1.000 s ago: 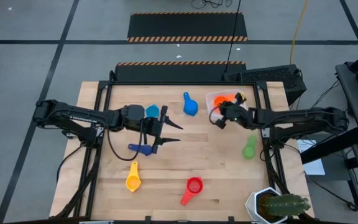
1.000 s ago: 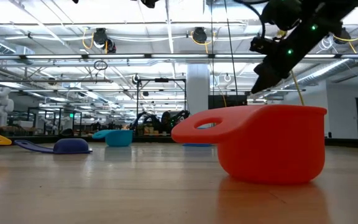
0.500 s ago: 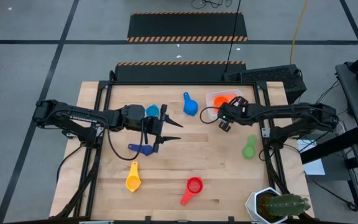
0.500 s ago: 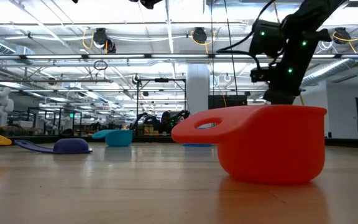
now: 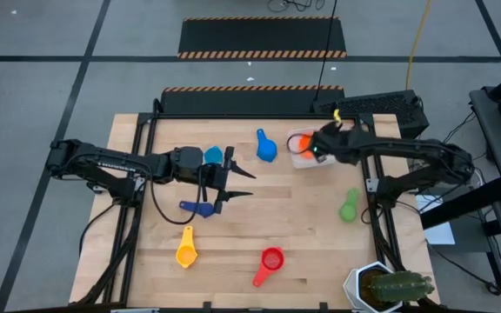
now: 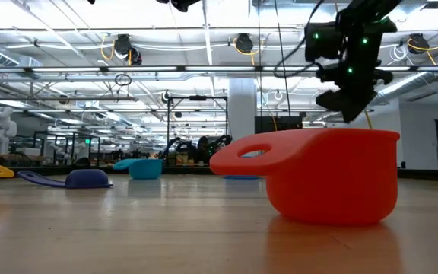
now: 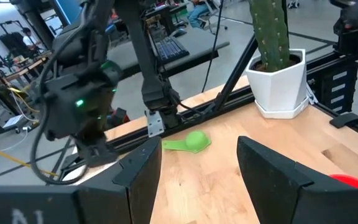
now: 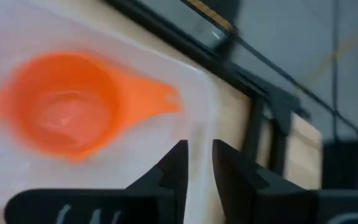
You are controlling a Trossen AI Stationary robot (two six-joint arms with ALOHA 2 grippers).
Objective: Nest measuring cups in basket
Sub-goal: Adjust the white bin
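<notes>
The orange cup [image 8: 67, 115] lies in the white basket [image 5: 295, 158], open side up. My right gripper [image 8: 197, 165] hangs over the basket, pointing slantwise down, its fingers a narrow gap apart with nothing between them. My left gripper [image 5: 249, 184] hovers open and empty over the middle of the table. Spread on the table are the light blue cup [image 5: 213, 155], blue cup [image 5: 265, 146], navy cup [image 5: 200, 209], yellow cup [image 5: 186, 248], red cup [image 5: 270, 260] and green cup [image 5: 349, 207].
A white pot with a cactus [image 5: 388, 287] stands at the near right corner. Dark frame rails run along the table's left and right edges. Bare wood lies between the blue cup, the green cup and the red cup.
My right gripper has swung from just beyond the basket's near left corner to the right, over the basket. Its wrist has turned and tipped, so the fingers now point slantwise down. The cups have stayed where they were.
</notes>
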